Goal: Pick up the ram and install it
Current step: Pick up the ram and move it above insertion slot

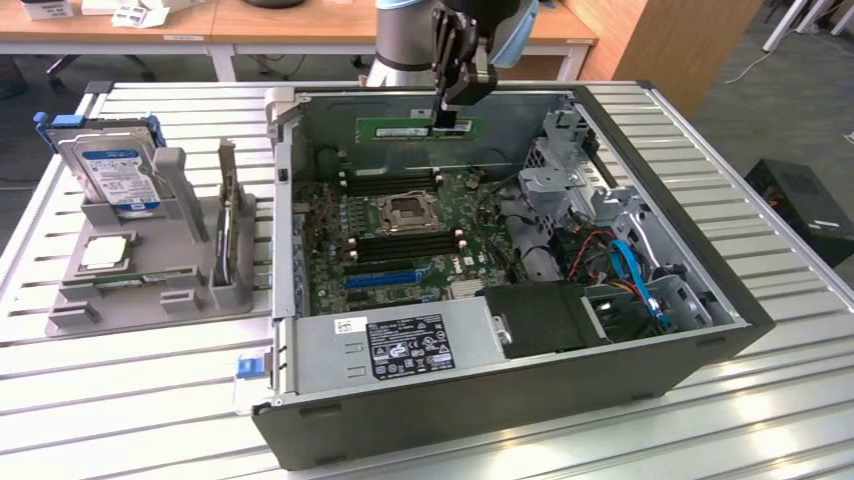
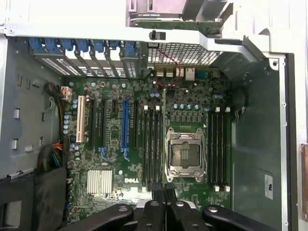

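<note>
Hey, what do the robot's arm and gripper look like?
The arm is a smooth silver-grey tube with a light blue cap at a joint. The gripper is black, built of jointed bars with round silver pins at the pivots, tapering to two narrow fingers.

Slatted metal table [image 1: 120, 400], wooden desks [image 1: 267, 25] behind.

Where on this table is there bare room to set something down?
Bare table slats in front of the grey parts holder, and at the exterior view's right of the computer case. Holder and case interior are crowded.
</note>
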Robot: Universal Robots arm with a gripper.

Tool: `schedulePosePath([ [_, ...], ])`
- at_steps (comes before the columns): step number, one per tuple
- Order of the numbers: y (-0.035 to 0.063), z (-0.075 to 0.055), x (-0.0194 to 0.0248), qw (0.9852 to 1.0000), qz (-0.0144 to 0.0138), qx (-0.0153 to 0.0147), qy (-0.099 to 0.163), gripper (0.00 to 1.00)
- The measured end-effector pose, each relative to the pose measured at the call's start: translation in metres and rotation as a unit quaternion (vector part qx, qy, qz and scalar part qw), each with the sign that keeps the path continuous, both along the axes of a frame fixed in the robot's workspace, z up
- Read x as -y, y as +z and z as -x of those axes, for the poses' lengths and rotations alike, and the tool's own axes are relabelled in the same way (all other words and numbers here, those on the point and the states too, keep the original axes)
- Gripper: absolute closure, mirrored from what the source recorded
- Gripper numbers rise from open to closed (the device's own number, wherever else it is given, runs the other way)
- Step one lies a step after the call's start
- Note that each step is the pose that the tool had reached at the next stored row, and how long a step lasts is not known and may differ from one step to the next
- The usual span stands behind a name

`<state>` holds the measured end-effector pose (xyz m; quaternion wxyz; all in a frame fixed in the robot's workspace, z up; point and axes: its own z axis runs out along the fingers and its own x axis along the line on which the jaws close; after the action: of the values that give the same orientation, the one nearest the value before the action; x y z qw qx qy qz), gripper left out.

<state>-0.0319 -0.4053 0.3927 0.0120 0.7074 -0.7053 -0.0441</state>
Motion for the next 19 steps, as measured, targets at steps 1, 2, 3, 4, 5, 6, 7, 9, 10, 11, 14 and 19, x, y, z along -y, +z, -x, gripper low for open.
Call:
schedulePosePath([
  [1,-0.0011,0.0,0.0001,1.0,0.0,0.0,0.0,0.88],
  [2,-0.0022,0.0,0.0001,1.0,0.0,0.0,0.0,0.88],
  [3,-0.0033,0.0,0.0002,1.0,0.0,0.0,0.0,0.88],
  [4,-0.0044,0.0,0.0002,1.0,0.0,0.0,0.0,0.88],
  [5,-0.0055,0.0,0.0003,1.0,0.0,0.0,0.0,0.88],
  [6,-0.0067,0.0,0.0003,1.0,0.0,0.0,0.0,0.88],
  [7,-0.008,0.0,0.0004,1.0,0.0,0.0,0.0,0.88],
  [9,-0.0106,0.0,0.0006,1.0,0.0,0.0,0.0,0.88],
  [10,-0.0119,0.0,0.0007,1.0,0.0,0.0,0.0,0.88],
  [11,-0.0131,0.0,0.0008,1.0,-0.0001,0.0001,0.0,0.88],
  [14,-0.0174,0.0,0.001,1.0,0.0,0.0001,0.0,0.88],
  [19,-0.025,0.0,0.0015,1.0,0.0,0.0001,0.0,0.88],
])
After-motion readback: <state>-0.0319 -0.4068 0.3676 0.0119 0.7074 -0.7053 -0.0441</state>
